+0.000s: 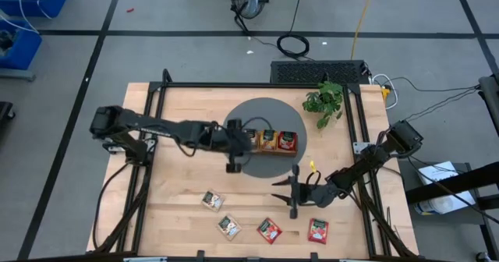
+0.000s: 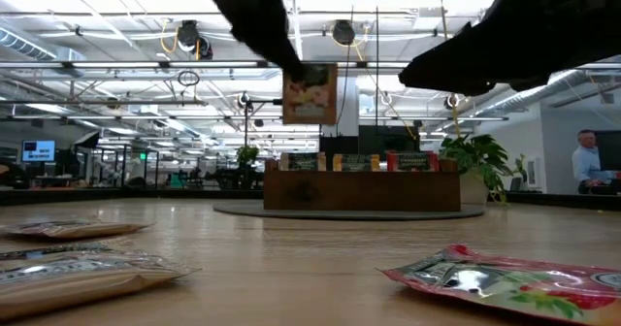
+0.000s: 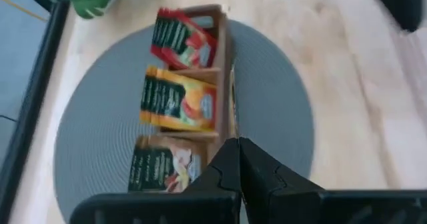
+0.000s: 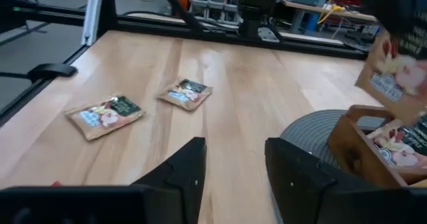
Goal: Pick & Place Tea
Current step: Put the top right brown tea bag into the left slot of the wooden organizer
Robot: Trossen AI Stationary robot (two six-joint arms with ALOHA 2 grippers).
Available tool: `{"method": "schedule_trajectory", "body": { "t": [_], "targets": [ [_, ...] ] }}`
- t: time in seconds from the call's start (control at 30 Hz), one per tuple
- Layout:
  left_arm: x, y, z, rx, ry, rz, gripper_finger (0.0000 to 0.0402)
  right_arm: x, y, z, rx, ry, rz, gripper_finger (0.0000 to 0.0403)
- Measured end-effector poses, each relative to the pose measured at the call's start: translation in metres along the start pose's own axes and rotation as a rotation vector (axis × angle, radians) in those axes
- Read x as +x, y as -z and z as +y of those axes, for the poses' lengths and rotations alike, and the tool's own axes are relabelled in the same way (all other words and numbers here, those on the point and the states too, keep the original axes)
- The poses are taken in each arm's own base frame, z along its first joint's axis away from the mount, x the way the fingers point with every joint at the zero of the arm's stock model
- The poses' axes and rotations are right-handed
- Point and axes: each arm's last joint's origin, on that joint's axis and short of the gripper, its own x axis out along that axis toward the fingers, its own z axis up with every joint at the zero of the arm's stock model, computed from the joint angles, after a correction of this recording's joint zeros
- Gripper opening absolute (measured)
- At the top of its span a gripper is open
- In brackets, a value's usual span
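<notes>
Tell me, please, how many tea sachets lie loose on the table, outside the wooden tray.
4, all in the lower part of the high view: first cream sachet, second cream sachet, first red sachet, second red sachet. None seems hidden.

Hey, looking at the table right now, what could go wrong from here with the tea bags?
1. The left gripper holds a cream sachet by one edge above the wooden tray; its compartment already looks occupied, so it may catch or land outside.
2. The right gripper, open and empty, hangs apart from the left arm but could clash with it if the two move closer.
</notes>
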Motion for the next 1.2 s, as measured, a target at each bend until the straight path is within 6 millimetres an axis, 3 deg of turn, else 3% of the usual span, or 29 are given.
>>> {"method": "schedule_trajectory", "body": {
  "t": [0.13,0.33,0.5,1.2],
  "targets": [
    [0.018,0.022,0.023,-0.023,0.007,0.006,0.0002,0.000,0.002,0.000,-0.044,-0.001,0.015,0.0121],
    [0.032,0.046,0.055,-0.055,0.014,0.003,0.0002,0.002,0.008,-0.007,-0.085,0.022,0.056,0.0052],
    [0.035,0.052,0.071,-0.084,0.044,-0.003,0.0002,0.003,0.014,-0.015,-0.093,0.047,0.077,0.0009],
    [0.065,0.064,0.058,-0.083,0.094,0.087,0.0002,0.001,0.014,-0.014,-0.054,0.036,0.059,0.0008]
  ]
}}
